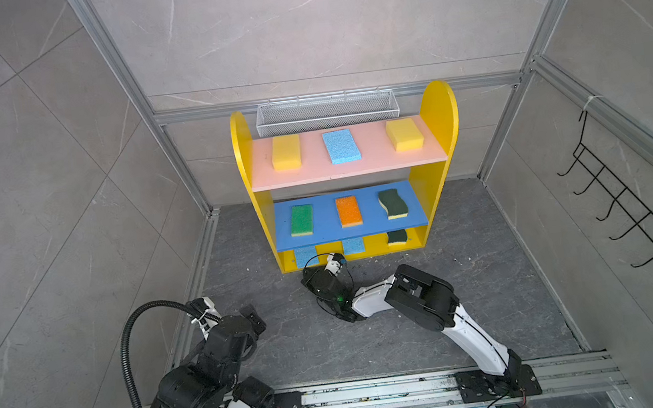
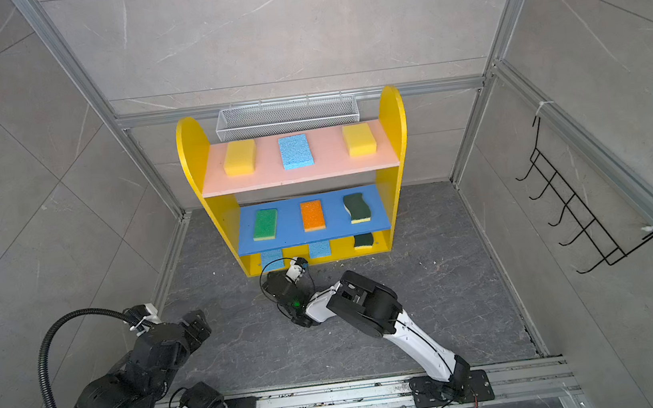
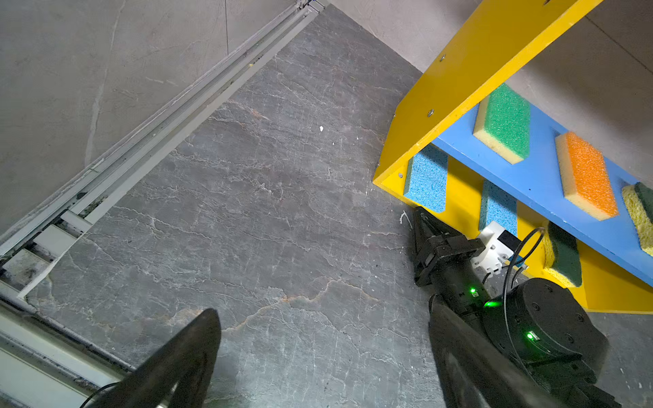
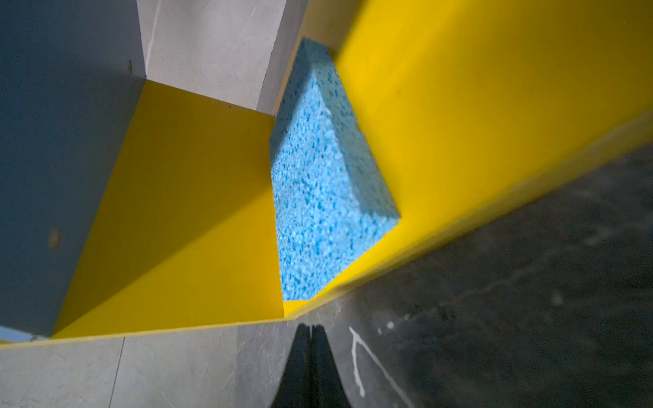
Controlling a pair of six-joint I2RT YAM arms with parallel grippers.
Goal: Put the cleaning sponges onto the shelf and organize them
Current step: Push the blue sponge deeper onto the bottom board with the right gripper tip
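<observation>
The yellow shelf [image 1: 438,117] stands against the back wall. Its pink board carries a yellow sponge [image 1: 286,152], a light blue one [image 1: 341,146] and another yellow one [image 1: 404,134]. A green sponge [image 1: 301,220], an orange one [image 1: 348,211] and a wavy dark green one [image 1: 392,203] lie on the blue board. The bottom holds two blue sponges [image 1: 305,256] [image 1: 353,246] and a dark green one [image 1: 397,237]. My right gripper [image 4: 311,330] is shut and holds nothing, low on the floor just before the bottom left blue sponge [image 4: 318,197]. My left gripper [image 3: 324,305] hangs open over bare floor.
A white mesh basket [image 1: 327,113] hangs on the back wall behind the shelf. A black wire hook rack [image 1: 625,196] is fixed to the right wall. An aluminium rail [image 1: 380,395] runs along the front, and the grey stone floor [image 1: 476,322] lies before the shelf.
</observation>
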